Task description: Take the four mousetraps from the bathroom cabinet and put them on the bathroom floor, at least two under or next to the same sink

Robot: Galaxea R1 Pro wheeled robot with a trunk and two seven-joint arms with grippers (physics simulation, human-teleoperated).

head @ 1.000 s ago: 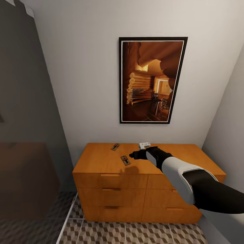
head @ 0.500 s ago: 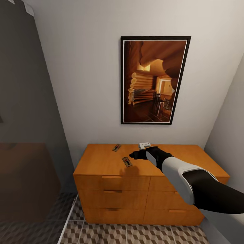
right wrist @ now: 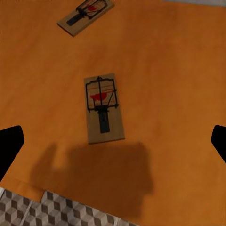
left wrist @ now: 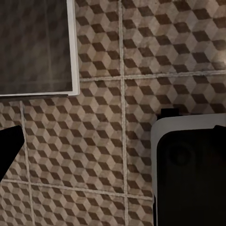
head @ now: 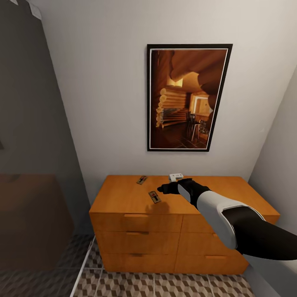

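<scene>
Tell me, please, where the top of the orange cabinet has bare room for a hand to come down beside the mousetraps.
The cabinet top is bare left of the near mousetrap and far mousetrap, out to its left edge. The right gripper hangs open over the near one, beside a small white object.

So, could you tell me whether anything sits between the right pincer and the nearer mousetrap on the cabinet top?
Nothing visible does. The right pincer hovers open above the nearer mousetrap, which lies flat on bare cabinet top. The second mousetrap lies apart, further back.
</scene>
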